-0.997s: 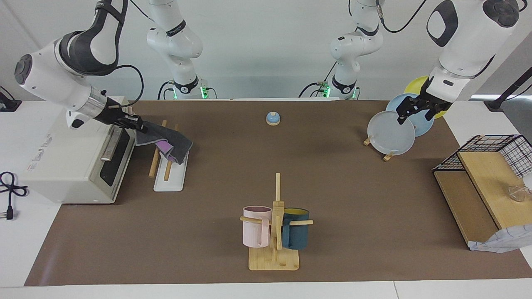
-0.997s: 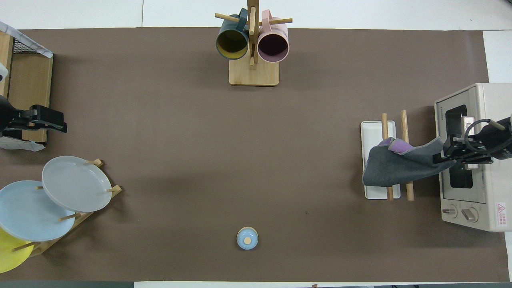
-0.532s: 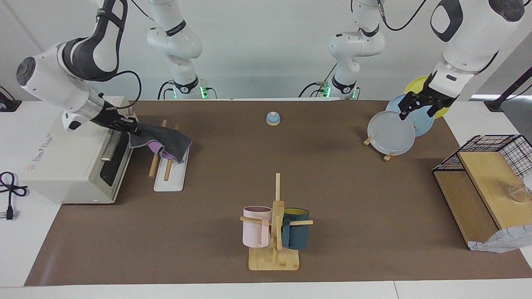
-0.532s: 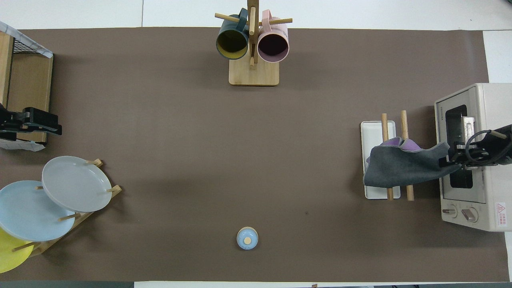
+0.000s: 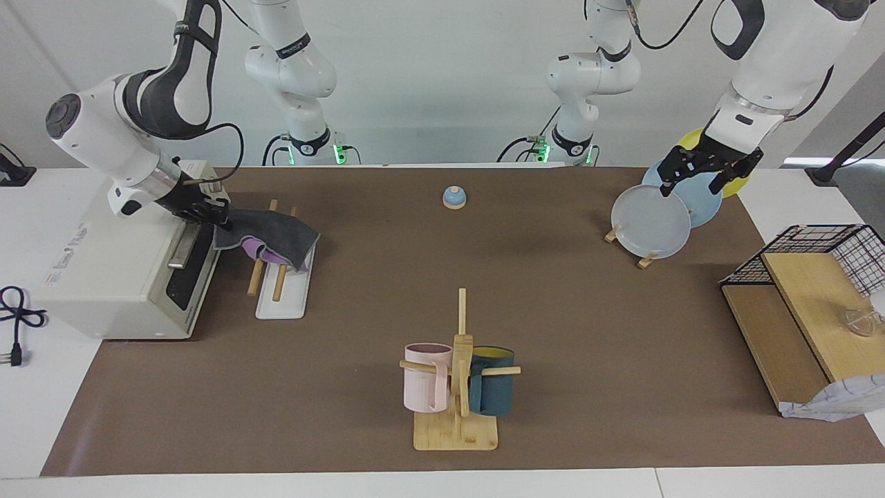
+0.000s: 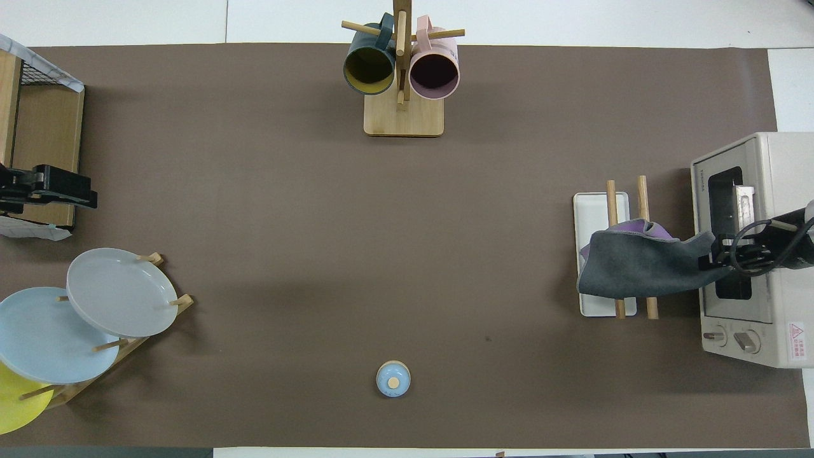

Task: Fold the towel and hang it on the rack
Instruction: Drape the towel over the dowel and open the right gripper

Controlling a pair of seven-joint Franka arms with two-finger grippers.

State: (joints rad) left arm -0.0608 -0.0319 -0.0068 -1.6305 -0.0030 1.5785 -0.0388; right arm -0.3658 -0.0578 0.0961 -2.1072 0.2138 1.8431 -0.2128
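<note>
Facing view: high camera across the table (image 5: 442, 290) from the robots, looking toward them and down; arm bases at 12 o'clock. Overhead view: camera high above the robots' end, looking steeply down and forward; mug tree (image 6: 402, 70) at 12 o'clock. Both stand well back and share the whole brown tabletop, half a turn apart: the toaster oven (image 5: 124, 270) lies at 9 o'clock facing, 3 o'clock overhead.

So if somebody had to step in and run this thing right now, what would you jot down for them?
Right gripper: shut on one edge of the towel, between the toaster oven and the rack.
Left gripper: open, holding nothing, waiting above the plates.
Done: the towel is folded and draped over the rack's two wooden rods, grey face out.
Left: let the held edge go and pull the right arm away.
</note>
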